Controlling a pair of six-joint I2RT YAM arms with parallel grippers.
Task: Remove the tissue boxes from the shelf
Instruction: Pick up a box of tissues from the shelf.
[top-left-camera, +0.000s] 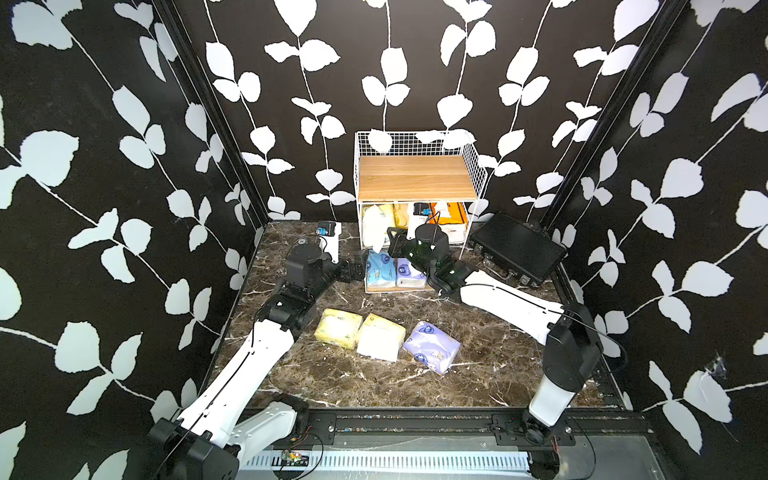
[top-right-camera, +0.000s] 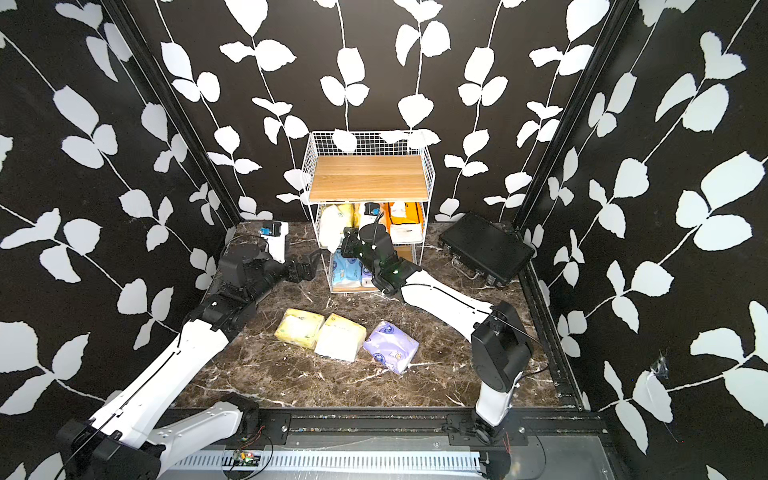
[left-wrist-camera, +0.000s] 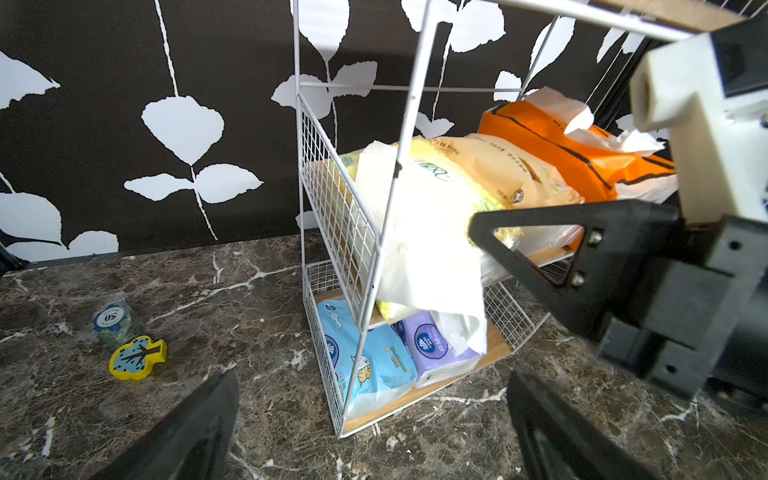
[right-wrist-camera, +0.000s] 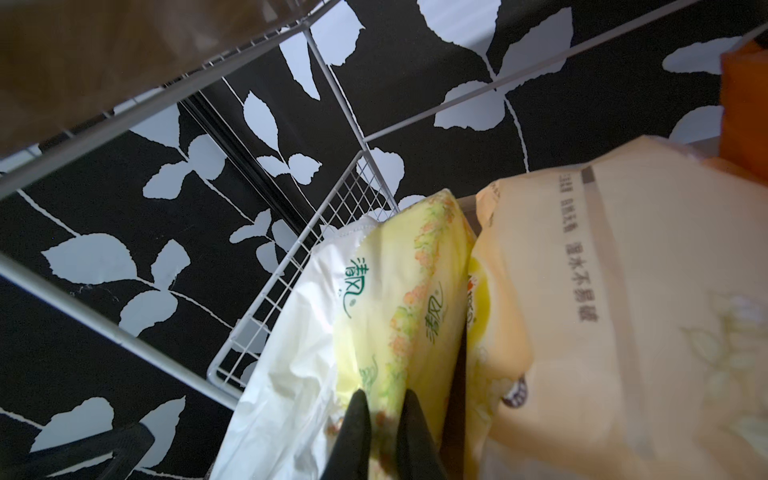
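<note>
On the white wire-grid shelf with smooth wooden boards, the right hand was clamped on a crinkly pale yellow pack on the middle tier, left of the soft orange pack. The left hand gaped wide, holding nothing, near the bottom tier, which held a light blue pack and a lavender pack.

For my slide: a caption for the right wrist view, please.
Right gripper pinching a yellow tissue pack inside the wire shelf.
</note>
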